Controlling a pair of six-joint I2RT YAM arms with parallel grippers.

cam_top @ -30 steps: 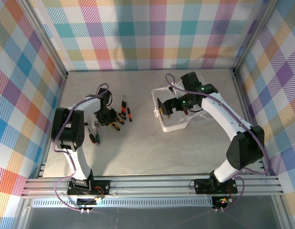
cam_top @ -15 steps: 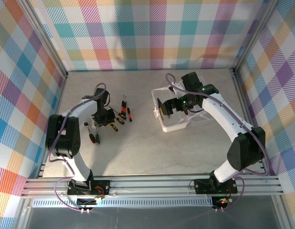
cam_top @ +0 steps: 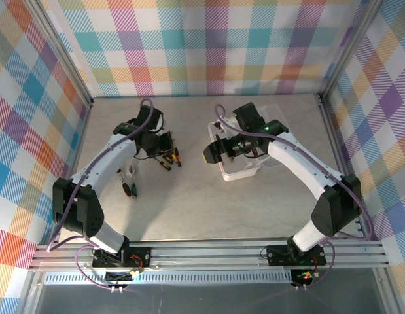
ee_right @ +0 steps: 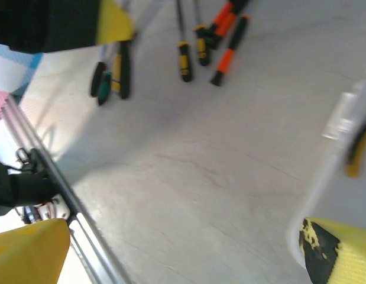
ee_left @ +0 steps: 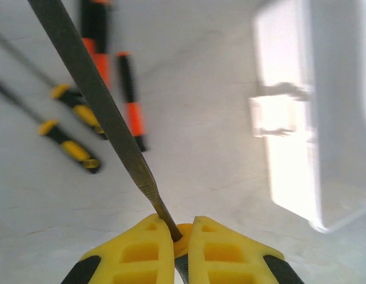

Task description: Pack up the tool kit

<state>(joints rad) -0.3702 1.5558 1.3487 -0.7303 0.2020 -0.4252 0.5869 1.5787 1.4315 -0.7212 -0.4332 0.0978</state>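
Clamps a slim grey tool shaft (ee_left: 106,112) in the left gripper (ee_left: 181,235), yellow pads pressed together on its near end. Points the shaft up and to the left in the wrist view, away from the case (ee_left: 295,118). Cannot tell through the blur whether file or screwdriver blade.

Finds the case (cam_top: 240,175) to the right of that gripper (cam_top: 156,139), across bare table (cam_top: 189,209), with the lid (cam_top: 281,116) thrown open on the far right side. Leaves the remaining screwdrivers (cam_top: 169,157) on the table just on the near side of the left gripper, long axes roughly near-to-far, and a dark-handled tool and a green-handled one nearer and further left.

Holds the right gripper (cam_top: 214,152) spread wide and empty at the case's left rim: nearer the case, yet between it and the carried tool.

Calls, by judgement, for a rightward carry with the shaft turned to lie along the case's length. Offers open room over the table. Risks a clash with the right gripper at that left rim, or a snag on the rim itself.
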